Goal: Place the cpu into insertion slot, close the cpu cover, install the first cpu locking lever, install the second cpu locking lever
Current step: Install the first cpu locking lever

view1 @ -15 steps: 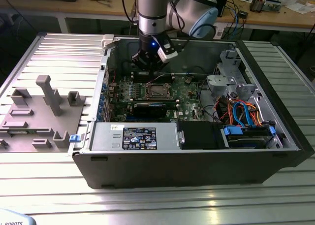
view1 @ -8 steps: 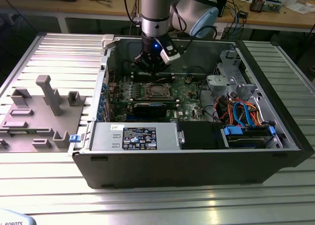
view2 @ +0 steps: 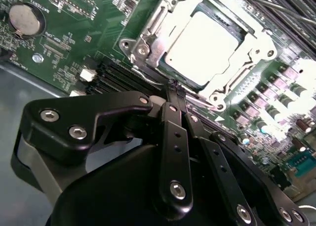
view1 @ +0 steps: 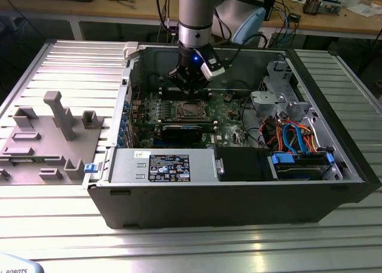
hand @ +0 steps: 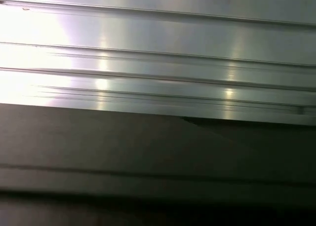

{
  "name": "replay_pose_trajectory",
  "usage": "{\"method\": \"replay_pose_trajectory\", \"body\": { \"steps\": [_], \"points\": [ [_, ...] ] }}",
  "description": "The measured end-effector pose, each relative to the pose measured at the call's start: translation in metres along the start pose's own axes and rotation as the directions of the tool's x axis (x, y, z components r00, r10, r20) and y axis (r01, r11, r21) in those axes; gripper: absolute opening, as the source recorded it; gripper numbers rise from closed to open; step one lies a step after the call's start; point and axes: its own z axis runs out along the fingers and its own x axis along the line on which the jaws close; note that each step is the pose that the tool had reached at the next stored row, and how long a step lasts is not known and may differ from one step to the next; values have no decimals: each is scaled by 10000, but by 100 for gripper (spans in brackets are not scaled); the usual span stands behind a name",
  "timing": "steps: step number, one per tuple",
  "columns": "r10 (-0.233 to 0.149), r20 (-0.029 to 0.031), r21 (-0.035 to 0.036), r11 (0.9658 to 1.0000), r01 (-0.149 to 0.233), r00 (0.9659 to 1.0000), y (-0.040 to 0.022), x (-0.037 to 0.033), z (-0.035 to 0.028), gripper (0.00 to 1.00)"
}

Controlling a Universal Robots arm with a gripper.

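Tool point(view2: 174, 85) fingers are sitting pressed together, gripping nothing, tips just beside the edge of the cpu cover point(view2: 153, 35) in the second wrist view. Cpu point(view2: 205, 45) is lying flat in the socket, showing through the closed cover's square opening. Motherboard point(view1: 230, 109) is sitting inside the open computer case point(view1: 334, 192) on the ribbed worktop point(view1: 191, 243)

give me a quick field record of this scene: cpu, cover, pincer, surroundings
cpu: small flat square chip with dull silver-grey top, seated in the socket
cover: thin silvery metal frame plate, down around the chip
pincer: black, fingers together, hanging just beside the socket's edge, holding nothing
board: green motherboard inside the open dark grey computer case
surroundings: ribbed aluminium table; grey plastic fixture block at the exterior view's left
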Motion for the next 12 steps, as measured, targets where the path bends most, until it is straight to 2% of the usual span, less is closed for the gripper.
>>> {"method": "replay_pose_trajectory", "body": {
  "steps": [6, 12],
  "points": [
    [1, -7, 0, 10000, -1, 10000, -4, -46, 39, 11],
    [0, -6, 7, 10000, 0, 10000, 3, -58, 43, 11]
  ]
}}
